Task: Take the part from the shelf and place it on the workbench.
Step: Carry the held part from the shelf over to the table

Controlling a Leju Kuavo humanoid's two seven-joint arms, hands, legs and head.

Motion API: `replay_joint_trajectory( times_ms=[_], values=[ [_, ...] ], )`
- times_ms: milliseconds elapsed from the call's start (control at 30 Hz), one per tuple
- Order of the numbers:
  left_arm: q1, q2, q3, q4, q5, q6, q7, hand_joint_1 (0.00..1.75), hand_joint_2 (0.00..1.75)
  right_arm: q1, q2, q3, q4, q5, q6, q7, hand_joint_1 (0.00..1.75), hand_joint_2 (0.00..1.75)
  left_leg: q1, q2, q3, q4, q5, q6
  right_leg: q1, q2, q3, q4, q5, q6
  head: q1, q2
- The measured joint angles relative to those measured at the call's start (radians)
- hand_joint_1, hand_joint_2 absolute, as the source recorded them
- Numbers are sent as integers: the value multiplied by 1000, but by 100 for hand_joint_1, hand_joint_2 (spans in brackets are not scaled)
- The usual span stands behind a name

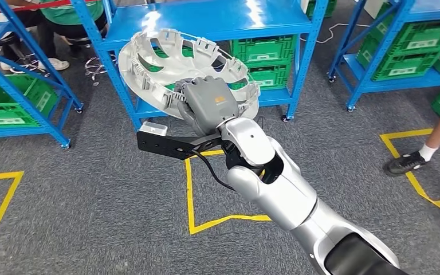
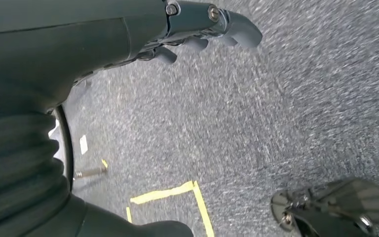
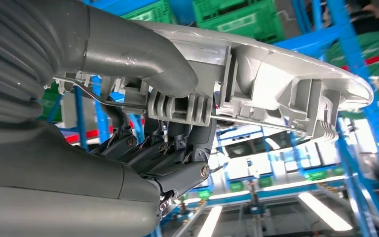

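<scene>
Right arm is extending forward from the lower edge of the head view, and its right hand is grasping the part, a pale grey wheel cover, by its rim. Seen from the right wrist, the thumb is pressing on one face of the rim while the darker fingers are curling against the other. The part is being held clear of the blue shelf, tilted, in the air above the grey floor.

Judgement on progress: the pick from the shelf is looking complete; the carry and the placing are outstanding. No workbench is appearing in these views, so a turn or walk is probably needed.

Left hand is hanging over the carpet with fingers partly curled and nothing in it.

Writing: green crates are carrying white labels, too small to read. A small orange mark is showing on the back of the right hand; it cannot be read. Yellow tape is marking the floor. A person's shoe is standing near the right edge.
</scene>
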Motion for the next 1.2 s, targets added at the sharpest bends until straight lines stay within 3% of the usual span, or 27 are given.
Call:
replay_joint_trajectory(
  times_ms=[67,100,133,200,233,300,367,400,433,500,567,600,633,700,767,800,867,933,967,1000,1100,1133,1200],
  values=[
    [-3,1,1,0,3,3,-2,0,175,-7,6,3,0,-1,1,0,175,175,-7,35,65,-124,39,8,4,-14,-2,1,3,7,0,0],
    [-4,1,1,-1,6,6,-2,0,175,-11,9,4,0,-1,2,-1,175,175,-11,46,80,-158,46,14,7,-21,-3,1,5,12,0,0],
    [-5,1,2,-1,8,8,-3,0,175,-14,12,6,0,-1,2,-1,175,175,-15,49,82,-171,46,21,10,-29,-3,-1,8,18,0,0],
    [-2,1,6,-1,12,12,-3,0,175,-17,21,11,0,-1,4,-2,175,175,-14,33,77,-176,56,36,10,-40,-3,-4,11,30,0,0],
    [0,0,8,-1,13,13,-3,0,175,-17,25,13,0,-1,5,-1,175,175,-12,25,75,-179,62,44,9,-32,-5,3,4,35,0,0],
    [0,0,9,-1,14,14,-3,0,175,-18,28,19,0,-1,6,-2,175,175,-8,9,70,-185,73,58,6,7,-34,73,-47,41,1,0],
    [-2,0,10,-1,14,15,-3,0,175,-18,28,24,1,-2,7,-2,175,175,-10,-10,59,-183,80,66,7,39,-86,203,-115,42,1,0],
    [-2,0,10,-1,14,15,-3,0,175,-18,28,26,2,-2,7,-2,175,175,-11,-21,55,-181,82,67,8,44,-105,252,-132,42,1,0],
    [-1,0,10,-1,14,16,-4,0,175,-18,28,27,3,-1,8,-1,175,175,-11,-32,50,-179,84,67,9,46,-109,269,-131,41,1,0],
    [1,0,11,-1,14,17,-6,0,175,-17,27,30,3,0,9,-1,175,175,-12,-55,44,-173,88,64,10,53,-61,192,-84,35,1,0],
    [0,-1,12,-1,14,18,-9,0,175,-18,27,31,3,3,10,-2,175,175,-13,-75,38,-167,90,57,11,82,11,61,-44,24,1,0],
    [-2,-2,13,-1,14,18,-10,0,175,-18,27,31,2,4,10,-2,175,175,-12,-84,34,-165,92,52,11,95,32,21,-37,21,1,0],
    [-4,-3,13,-1,13,18,-10,0,175,-18,27,31,1,5,10,-2,175,175,-10,-91,30,-165,95,45,13,103,40,2,-38,17,1,0],
    [-6,-3,14,-1,10,18,-7,0,175,-17,27,31,-1,9,10,-1,175,175,-5,-104,24,-169,102,30,15,91,39,-4,-31,8,1,0],
    [-8,-5,14,-1,3,17,-1,0,175,-17,26,31,-3,15,10,-1,175,175,-6,-79,12,-152,89,19,12,74,42,-14,-23,-4,-3,0],
    [-10,-6,14,-1,-2,16,3,0,175,-17,25,30,-4,18,10,-1,175,175,-6,-58,-2,-120,68,14,9,65,43,-19,-19,-9,-6,0],
    [-18,-9,14,0,-8,14,8,0,175,-16,18,27,-6,23,9,-2,175,175,-4,-22,-50,-7,8,5,9,45,43,-20,-17,-12,-11,0],
    [-23,-10,14,0,-13,12,8,0,175,-16,7,22,-6,25,9,-3,175,175,-1,-14,-80,74,-17,-1,9,23,42,-20,-17,-12,-12,0],
    [-24,-10,13,0,-16,11,7,0,175,-16,2,20,-6,25,9,-3,175,175,1,-10,-71,66,-5,-3,8,13,42,-19,-17,-12,-12,0],
    [-25,-9,13,0,-18,10,7,0,175,-16,-2,17,-6,25,9,-4,175,175,3,-2,-44,22,22,-4,7,3,42,-19,-18,-10,-12,0],
    [-30,-10,13,-1,-20,8,6,0,175,-17,-11,11,-6,25,8,-6,175,175,-5,49,51,-153,77,6,11,-21,42,-16,-19,4,-12,0],
    [-32,-10,13,-1,-20,8,6,0,175,-18,-13,10,-6,25,8,-7,175,175,-9,56,60,-175,78,13,14,-28,41,-16,-19,10,-12,0],
    [-34,-10,13,-1,-21,7,5,0,175,-18,-16,9,-6,25,7,-8,175,175,-13,41,55,-179,81,31,17,-44,41,-20,-16,21,-11,0]
  ],
)
